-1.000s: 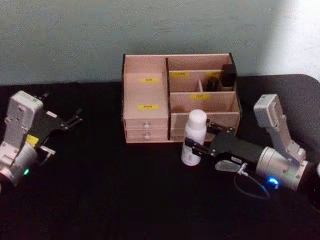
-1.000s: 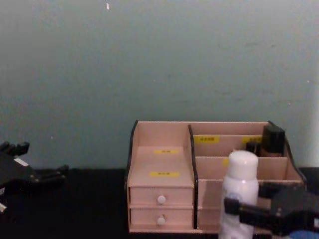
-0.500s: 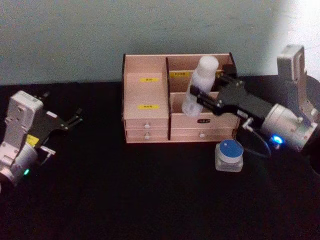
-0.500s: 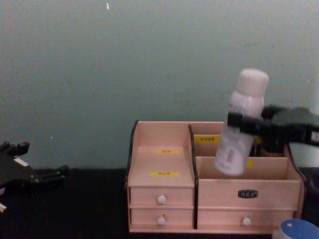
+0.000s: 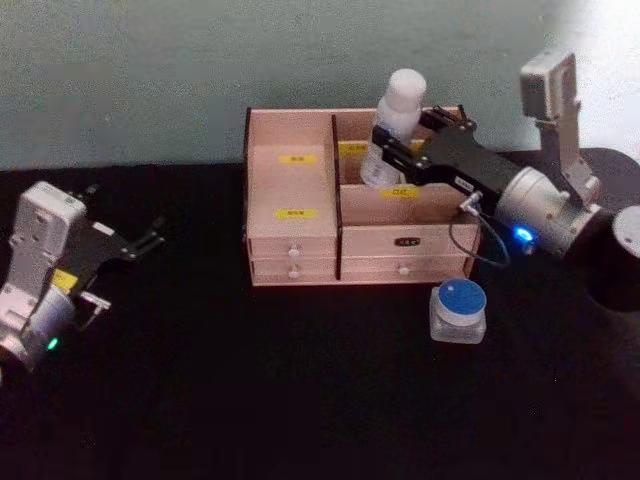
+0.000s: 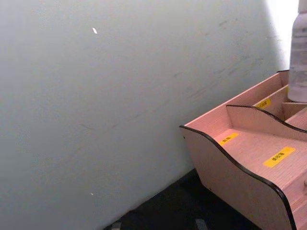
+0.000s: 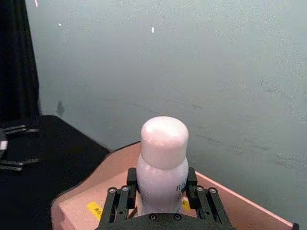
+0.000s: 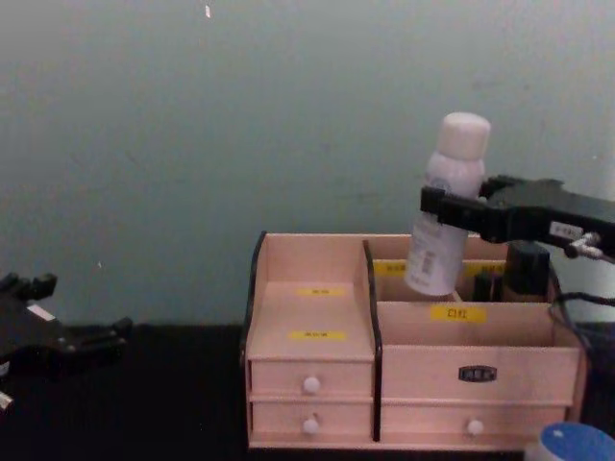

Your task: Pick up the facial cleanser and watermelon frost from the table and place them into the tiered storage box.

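Right claw (image 5: 388, 150): closed on the white bottle (image 5: 400, 105) across its mid-body, one finger on each side, with the cap clear above the grip.
Bottle position: held in the air over the rear right section of the wooden organizer (image 5: 295, 240). It is tilted, with the cap leaning toward the robot's right. The base is clear of the compartment floor.
Bottle handling: judged to be rigid and fairly light. The wall is smooth and round, so it may slip or turn in a two-finger hold. Being tall and narrow, it is likely to topple if let go while tilted.
Bottle grip point: mid-body, below the shoulder, which is the present hold.
Jar (image 5: 459, 310) position: on the desk (image 5: 300, 380), near the organizer's right front corner but apart from it, with the blue lid up.
Jar handling: judged to be rigid, squat and stable, with a clear wall that may be slippery.
Jar grip point: across the side wall below the lid, not by the lid alone, which may come loose.
Obstruction: small dark bottles (image 8: 527, 269) stand in the rear right section just beside the white bottle, so there is a risk of contact.
Left claw (image 5: 152, 232): parked over the left of the desk, fingers apart, holding nothing.
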